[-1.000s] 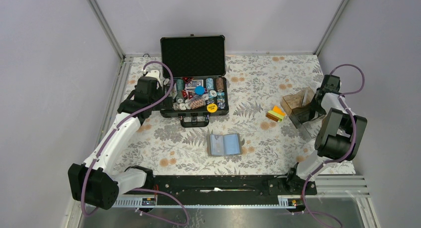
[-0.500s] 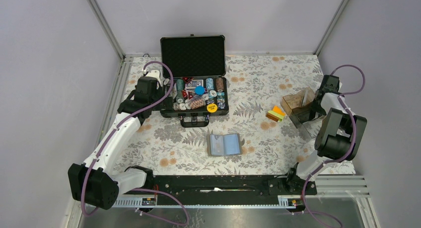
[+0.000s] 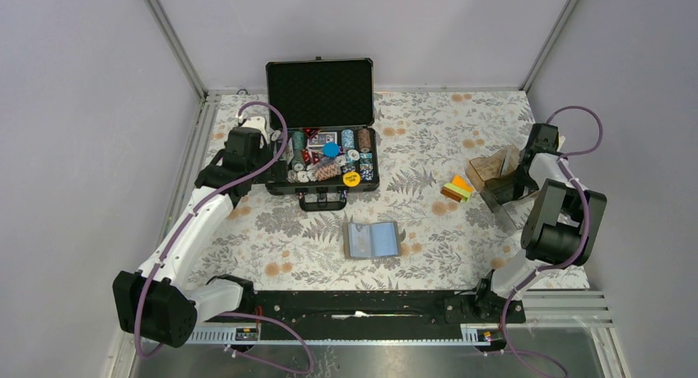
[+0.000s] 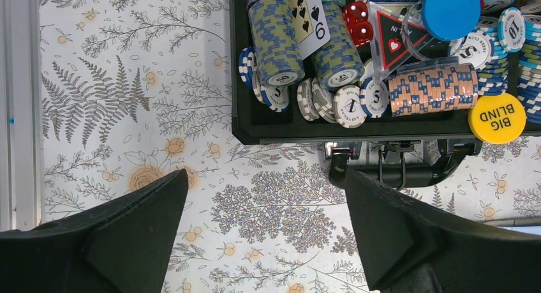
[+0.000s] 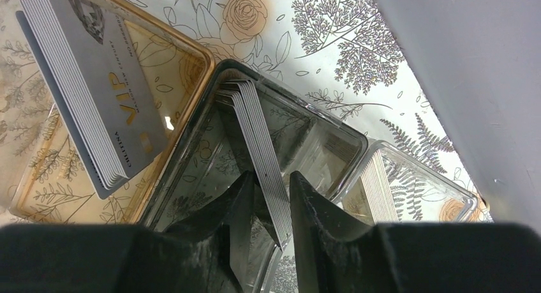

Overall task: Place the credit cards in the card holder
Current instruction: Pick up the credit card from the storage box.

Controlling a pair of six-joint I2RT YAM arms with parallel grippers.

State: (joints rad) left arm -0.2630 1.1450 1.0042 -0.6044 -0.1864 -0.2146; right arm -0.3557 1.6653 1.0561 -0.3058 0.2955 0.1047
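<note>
I am judging the credit cards (image 3: 457, 189) thin, stiff, slippery, favouring an edge pinch; left gripper (image 4: 265, 178) gaping, released; right gripper (image 5: 271, 178) straddling grey cards (image 5: 252, 127), cannot tell if clamped.

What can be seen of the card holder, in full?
The card holder is a flat grey bifold wallet, lying open on the floral tablecloth, on the near side of the black chip case. Two inner panels face up: the left darker, the right light blue. Nothing else touches it, and no coloured card shows in it.
</note>
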